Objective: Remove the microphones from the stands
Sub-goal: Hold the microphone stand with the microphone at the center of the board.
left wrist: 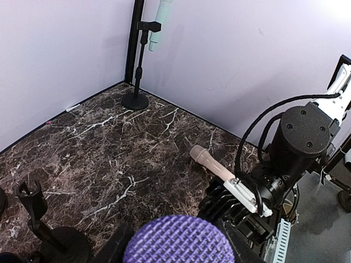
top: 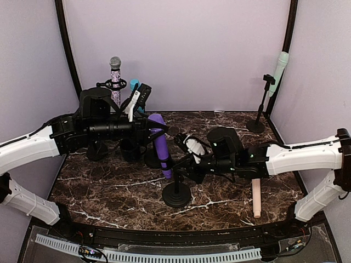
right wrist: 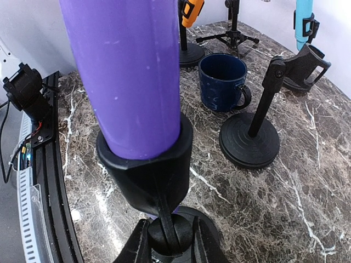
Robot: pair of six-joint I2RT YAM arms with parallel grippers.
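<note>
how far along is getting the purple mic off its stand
Done: the right pincer is clamped on the black round-based stand just under its clip. In hand: the left pincer is at the upper body of the purple cylindrical microphone, grip unclear. Left: the microphone sits in the clip, not yet lifted out.

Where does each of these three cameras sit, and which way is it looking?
Top: above and behind the arms, looking down at the table; left arm and right arm show.
Left wrist: on the left arm, looking over the purple microphone toward the right arm.
Right wrist: low at the stand, facing the blue mug; the right gripper clamps the stand.
Shared: all three see the purple microphone.
</note>
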